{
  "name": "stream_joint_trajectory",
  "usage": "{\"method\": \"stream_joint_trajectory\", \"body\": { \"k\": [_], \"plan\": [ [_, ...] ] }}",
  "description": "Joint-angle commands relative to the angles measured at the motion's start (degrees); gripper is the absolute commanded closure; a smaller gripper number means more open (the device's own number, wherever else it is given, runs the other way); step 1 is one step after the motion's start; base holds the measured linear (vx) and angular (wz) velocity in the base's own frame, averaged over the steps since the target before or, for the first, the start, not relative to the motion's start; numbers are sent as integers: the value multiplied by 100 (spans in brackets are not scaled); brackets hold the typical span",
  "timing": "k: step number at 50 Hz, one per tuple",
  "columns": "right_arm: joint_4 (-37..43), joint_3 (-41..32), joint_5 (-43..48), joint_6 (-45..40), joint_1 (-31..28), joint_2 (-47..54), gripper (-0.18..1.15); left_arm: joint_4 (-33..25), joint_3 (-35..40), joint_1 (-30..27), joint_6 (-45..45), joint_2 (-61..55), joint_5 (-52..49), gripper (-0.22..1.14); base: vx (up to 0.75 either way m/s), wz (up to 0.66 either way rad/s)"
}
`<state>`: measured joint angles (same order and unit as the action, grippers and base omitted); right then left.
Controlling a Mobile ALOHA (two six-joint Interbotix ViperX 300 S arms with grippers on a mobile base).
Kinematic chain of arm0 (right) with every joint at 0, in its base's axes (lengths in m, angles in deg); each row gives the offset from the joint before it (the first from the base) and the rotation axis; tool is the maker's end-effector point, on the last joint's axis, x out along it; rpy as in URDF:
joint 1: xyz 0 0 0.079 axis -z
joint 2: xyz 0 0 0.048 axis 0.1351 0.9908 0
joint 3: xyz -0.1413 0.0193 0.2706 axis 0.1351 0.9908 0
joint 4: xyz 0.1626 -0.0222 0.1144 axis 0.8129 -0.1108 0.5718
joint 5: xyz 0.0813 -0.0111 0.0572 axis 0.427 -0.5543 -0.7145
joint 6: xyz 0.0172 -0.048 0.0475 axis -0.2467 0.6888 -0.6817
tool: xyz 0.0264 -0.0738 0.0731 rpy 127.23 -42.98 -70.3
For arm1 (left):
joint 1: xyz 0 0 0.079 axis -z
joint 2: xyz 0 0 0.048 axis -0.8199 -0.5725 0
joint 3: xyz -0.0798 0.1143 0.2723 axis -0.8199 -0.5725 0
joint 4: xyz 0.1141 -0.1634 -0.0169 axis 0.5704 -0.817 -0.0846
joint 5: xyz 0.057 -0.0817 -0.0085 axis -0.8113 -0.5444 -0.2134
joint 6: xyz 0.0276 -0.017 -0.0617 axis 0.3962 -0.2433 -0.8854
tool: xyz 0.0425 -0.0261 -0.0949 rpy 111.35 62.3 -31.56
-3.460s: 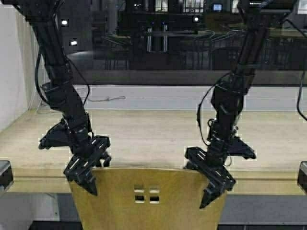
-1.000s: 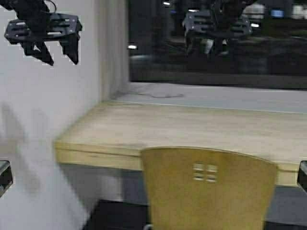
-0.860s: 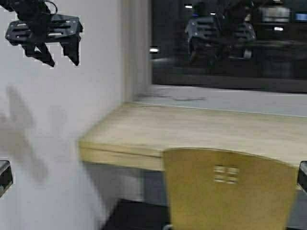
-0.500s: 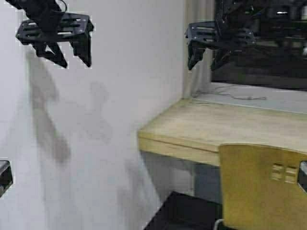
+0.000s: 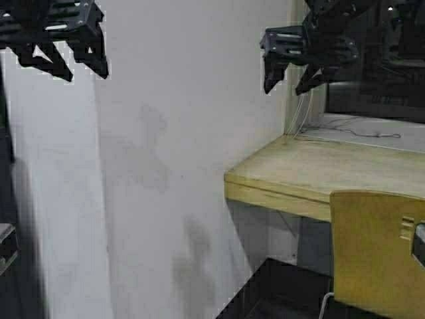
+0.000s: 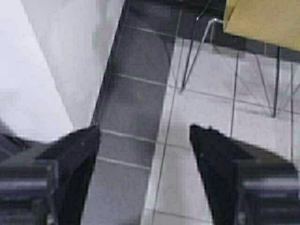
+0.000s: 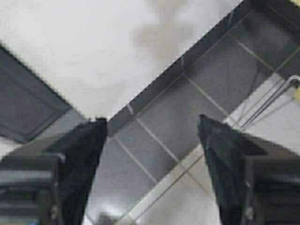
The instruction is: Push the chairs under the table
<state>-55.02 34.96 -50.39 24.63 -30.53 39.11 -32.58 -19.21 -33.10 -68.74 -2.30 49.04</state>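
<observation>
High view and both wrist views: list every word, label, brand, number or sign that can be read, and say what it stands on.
None: no readable text in any view.
The plywood chair bears only a square cutout pattern, no lettering.
The light-wood table, the white wall and the tiled floor are unmarked.
The left gripper and right gripper, both raised and open, show no label.

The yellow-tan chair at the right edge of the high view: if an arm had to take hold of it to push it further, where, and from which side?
Probably the top rim of the chair backrest, approached from above on the robot's side. The back stands upright facing the robot, its top edge thin and exposed beside the table. Both the left gripper and right gripper hang high and open, empty.
</observation>
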Motion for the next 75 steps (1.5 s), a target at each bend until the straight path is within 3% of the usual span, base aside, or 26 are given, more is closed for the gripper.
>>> {"method": "stream_joint_trajectory", "body": {
  "k": [1, 18, 25, 45, 75],
  "plan": [
    [9, -141, -18, 0, 0, -141, 4, 18, 105, 9, 0, 26, 53, -1, -24, 11],
    [0, -439, -44, -44, 9, 79, 4, 35, 185, -9, 9, -9, 246, -1, -31, 10],
    [9, -360, -114, -105, 0, 70, 4, 18, 220, -299, 0, -53, 290, -1, -34, 20],
    [-167, -387, -501, -185, 9, -1283, 4, 0, 325, -905, -44, -88, 325, -1, -34, 26],
    [-360, -475, -519, -185, 9, -879, 4, -26, 281, -940, -299, -132, 299, -1, -34, -2]
  ]
}}
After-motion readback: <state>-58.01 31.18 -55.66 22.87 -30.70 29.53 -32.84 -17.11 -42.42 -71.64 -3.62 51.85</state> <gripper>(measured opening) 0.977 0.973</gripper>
